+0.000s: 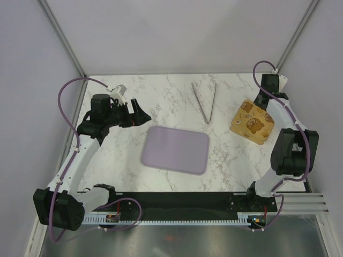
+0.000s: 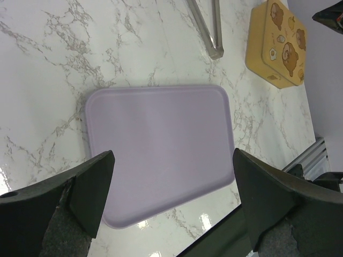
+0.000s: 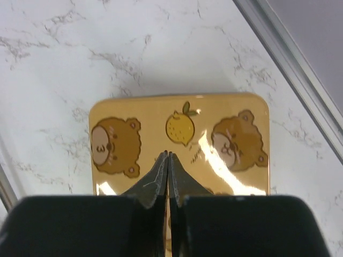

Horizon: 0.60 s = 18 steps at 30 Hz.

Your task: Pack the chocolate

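No chocolate shows in any view. The lilac tray lies bare in the middle of the table, and it also fills the left wrist view, tray. My left gripper hovers left of the tray with its jaws wide apart and nothing between them, left gripper. A gold box with bear and lemon pictures sits at the right with its lid on. My right gripper is shut just over the box lid, its tips together and holding nothing. Whether they touch the lid I cannot tell.
Metal tongs lie at the back between tray and box, also seen as tongs. Frame posts and grey walls stand behind the marble table. A black rail runs along the near edge.
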### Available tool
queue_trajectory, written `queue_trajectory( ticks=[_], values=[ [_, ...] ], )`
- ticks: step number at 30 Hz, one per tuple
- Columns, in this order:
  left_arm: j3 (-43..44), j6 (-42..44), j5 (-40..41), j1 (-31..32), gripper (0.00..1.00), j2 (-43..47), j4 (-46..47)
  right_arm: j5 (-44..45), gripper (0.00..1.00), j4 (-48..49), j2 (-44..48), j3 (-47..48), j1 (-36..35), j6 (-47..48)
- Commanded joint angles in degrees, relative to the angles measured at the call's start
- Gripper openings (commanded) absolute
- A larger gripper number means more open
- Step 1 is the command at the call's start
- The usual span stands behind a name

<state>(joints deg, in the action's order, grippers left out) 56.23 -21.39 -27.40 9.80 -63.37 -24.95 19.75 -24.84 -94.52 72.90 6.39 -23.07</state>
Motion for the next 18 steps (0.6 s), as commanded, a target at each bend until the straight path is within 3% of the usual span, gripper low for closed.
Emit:
queue_trajectory(
  ticks=[1,8,11,18],
  values=[
    [-0.24,0.29,1.3,-0.22,1.0,-1.14,2.98,-0.24,0.05,3.22,-6.1,5.13,0.73,3.29],
    [-0.42,-0.5,3.93,-0.13,1.0,-0.61,3.06,-2.61,0.04,4.28,-16.48,9.36,1.25,7.25],
    [-0.07,0.2,4.46,-0.13,1.0,-0.87,2.89,-3.31,0.02,0.24,-20.08,12.08,1.6,7.51],
    [0.2,2.05,4.9,-0.14,1.0,-0.79,2.19,-10.86,0.0,2.59,-16.14,13.93,0.9,7.69]
  ],
)
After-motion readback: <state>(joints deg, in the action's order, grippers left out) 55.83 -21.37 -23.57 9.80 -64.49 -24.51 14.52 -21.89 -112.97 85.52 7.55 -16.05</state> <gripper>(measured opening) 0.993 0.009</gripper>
